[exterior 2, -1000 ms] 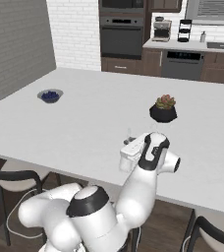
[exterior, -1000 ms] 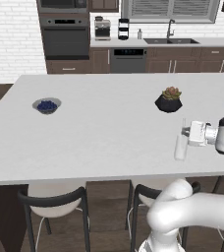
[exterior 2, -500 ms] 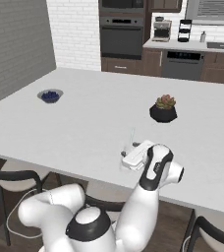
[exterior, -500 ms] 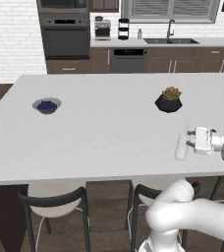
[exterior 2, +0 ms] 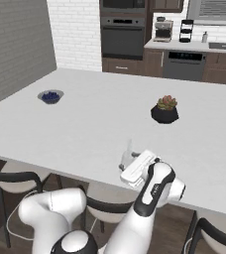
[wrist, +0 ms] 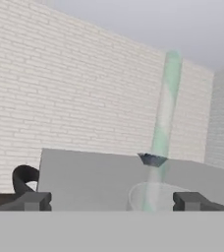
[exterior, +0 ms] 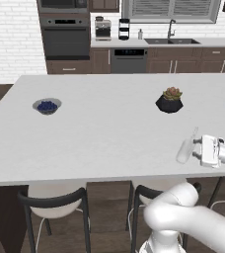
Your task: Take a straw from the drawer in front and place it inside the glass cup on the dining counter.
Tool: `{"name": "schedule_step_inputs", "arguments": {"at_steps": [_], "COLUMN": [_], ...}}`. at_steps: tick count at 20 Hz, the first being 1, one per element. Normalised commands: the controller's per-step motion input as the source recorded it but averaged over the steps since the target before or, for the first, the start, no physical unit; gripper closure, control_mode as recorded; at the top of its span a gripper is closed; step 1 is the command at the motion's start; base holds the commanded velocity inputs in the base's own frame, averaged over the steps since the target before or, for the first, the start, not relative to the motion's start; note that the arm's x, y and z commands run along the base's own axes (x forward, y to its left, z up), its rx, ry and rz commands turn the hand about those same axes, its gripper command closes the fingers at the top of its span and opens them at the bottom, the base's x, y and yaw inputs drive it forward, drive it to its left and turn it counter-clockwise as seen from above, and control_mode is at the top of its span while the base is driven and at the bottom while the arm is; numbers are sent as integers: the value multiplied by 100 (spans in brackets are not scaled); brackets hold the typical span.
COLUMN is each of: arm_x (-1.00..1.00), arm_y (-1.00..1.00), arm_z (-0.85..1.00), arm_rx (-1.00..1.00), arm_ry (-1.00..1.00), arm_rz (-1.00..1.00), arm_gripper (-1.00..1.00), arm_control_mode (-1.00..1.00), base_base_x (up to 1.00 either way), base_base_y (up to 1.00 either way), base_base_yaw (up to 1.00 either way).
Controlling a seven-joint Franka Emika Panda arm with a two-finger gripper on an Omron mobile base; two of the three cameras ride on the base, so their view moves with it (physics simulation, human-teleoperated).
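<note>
straw (wrist: pixel 164 128): pale green-ish tube, standing in the glass cup (exterior: pixel 184 150) and leaning a bit, top end poking out above the rim
glass cup: clear tumbler, tilted on the dining surface (exterior: pixel 109 123), near its front edge on the right side
gripper (wrist: pixel 111 201): just beside the cup, level with it, pointing sideways at it
jaws: spread wide, one dark tip on each side in the hand view, nothing pinched; straw and cup stand free between them
bowl of blue berries (exterior: pixel 47 105): far left of the surface, well apart from the cup
plant pot (exterior: pixel 169 101): black, with a little succulent, behind the cup toward the middle
stools (exterior: pixel 55 207): black frames, white seats, tucked under the near edge
</note>
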Motion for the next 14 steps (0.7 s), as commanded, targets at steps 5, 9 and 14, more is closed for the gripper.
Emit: {"name": "schedule_step_inputs", "arguments": {"at_steps": [5,9,14], "arm_x": [4,9,-7], "arm_y": [9,3,0], "arm_z": [0,0,3], "arm_rx": [0,0,0], "arm_ry": [-11,-10,-14], "arm_rz": [-3,-4,-4], "arm_gripper": [-100,-100,-100], "arm_control_mode": [-100,-100,-100], "base_base_x": [0,0,0], "base_base_y": [0,0,0], "base_base_yaw": [0,0,0]}}
